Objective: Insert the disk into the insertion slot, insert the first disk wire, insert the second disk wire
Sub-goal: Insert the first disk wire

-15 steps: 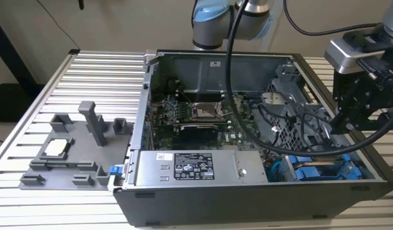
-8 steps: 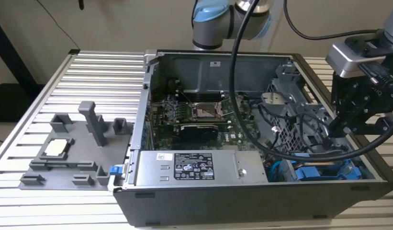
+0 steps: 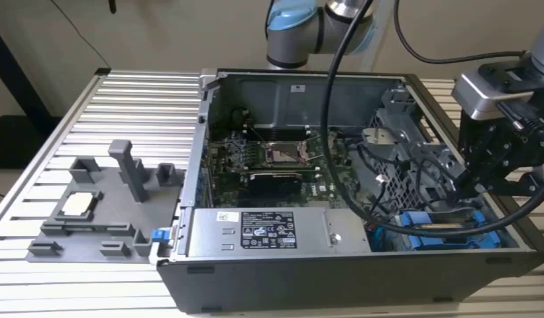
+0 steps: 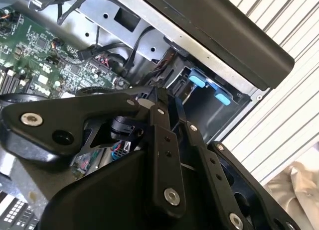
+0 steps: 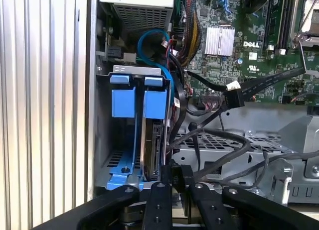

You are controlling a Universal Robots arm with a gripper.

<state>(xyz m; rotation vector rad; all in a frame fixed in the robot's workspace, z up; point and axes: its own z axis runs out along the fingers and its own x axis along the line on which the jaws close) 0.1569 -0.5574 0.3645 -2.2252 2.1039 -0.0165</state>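
First wrist view: the disk (image 5: 151, 140) sits in the insertion slot (image 5: 104, 140); the tool (image 5: 174, 171) looks pressed together beside it. I think loose wires (image 5: 214, 134) could catch it.

Open PC case (image 3: 342, 281) sits on slatted alu table (image 3: 139, 99). Inside: green mobo (image 3: 281, 175) w/ CPU socket (image 3: 285, 154) approx. centre; grey metal box (image 3: 210, 242) w/ white sticker lies along case's near wall. Grey plastic fixture (image 3: 86, 228) w/ upright posts lies on table at the exterior view's left, just beside case. In the first wrist view: silver finned heatsink (image 5: 220, 41) on mobo, blue cable loop (image 5: 149, 31) near vented grey box, black cables (image 5: 224, 138) running across.
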